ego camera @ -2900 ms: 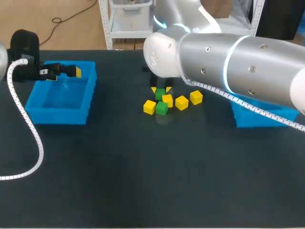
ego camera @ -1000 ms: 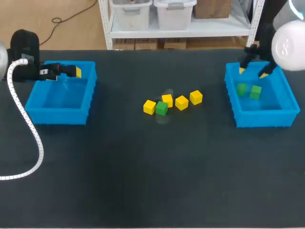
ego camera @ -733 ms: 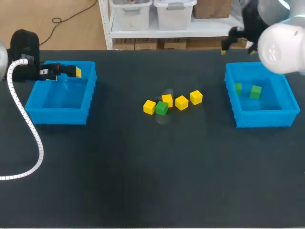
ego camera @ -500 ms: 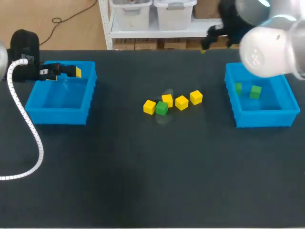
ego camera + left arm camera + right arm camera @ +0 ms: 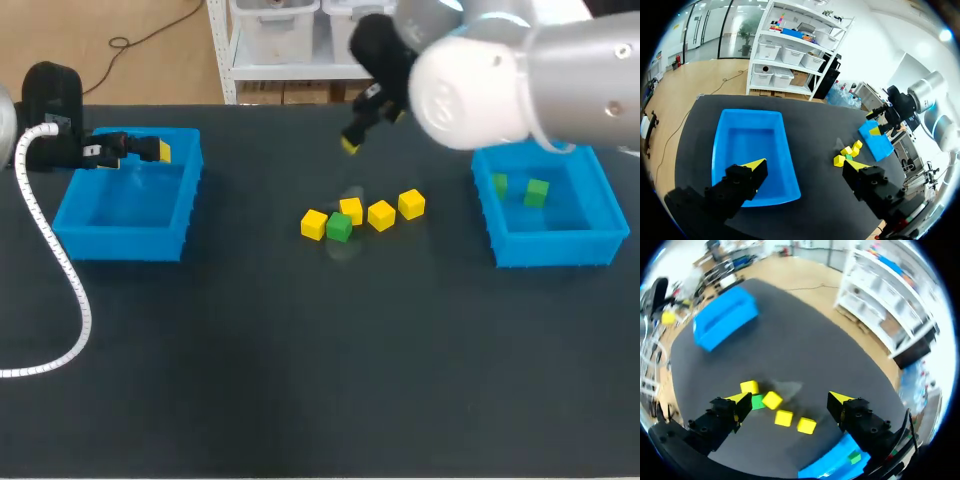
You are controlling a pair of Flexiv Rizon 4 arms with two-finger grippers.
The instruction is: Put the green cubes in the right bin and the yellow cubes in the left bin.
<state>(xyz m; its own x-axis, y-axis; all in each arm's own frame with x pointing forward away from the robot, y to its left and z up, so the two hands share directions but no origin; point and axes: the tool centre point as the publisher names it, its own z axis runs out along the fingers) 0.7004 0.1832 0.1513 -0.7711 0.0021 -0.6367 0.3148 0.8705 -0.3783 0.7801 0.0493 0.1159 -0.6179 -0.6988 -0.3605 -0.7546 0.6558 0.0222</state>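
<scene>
On the dark table (image 5: 300,380), middle stretch:
- Four yellow cubes (image 5: 381,215) and one green cube (image 5: 339,227), bunched in a loose row.
- The green one sits tight against its yellow neighbours. I judge that will make a clean pinch awkward.
- All five are unsorted.

At my right:
- The right bin (image 5: 545,250) has two green cubes (image 5: 537,192) on its floor, a little apart from each other.
- That is the correct colour for this bin.

At my left:
- The left bin (image 5: 120,245) is the one meant for yellow.
- Every yellow cube I can see lies outside it, well away in the cluster.

Right gripper (image 5: 790,399):
- Its fingers are spread wide with nothing between them.
- It hangs above the table just beyond the far side of the cluster, well apart from the right bin.
- In its wrist view the cubes lie ahead of and below the fingers.
- I read this as staging for a pick, most likely the lone green cube, since green goes to this arm's side.

Left gripper (image 5: 805,167):
- Its fingers are spread wide and it carries nothing.
- It sits at the far rim of the left bin, whose interior lies under and ahead of the fingers.
- My judgement is that it is kept there to leave the middle free for the other arm, so the two never crowd the same cubes.

Outstanding: one green cube to the right bin and four yellow cubes to the left bin.
</scene>
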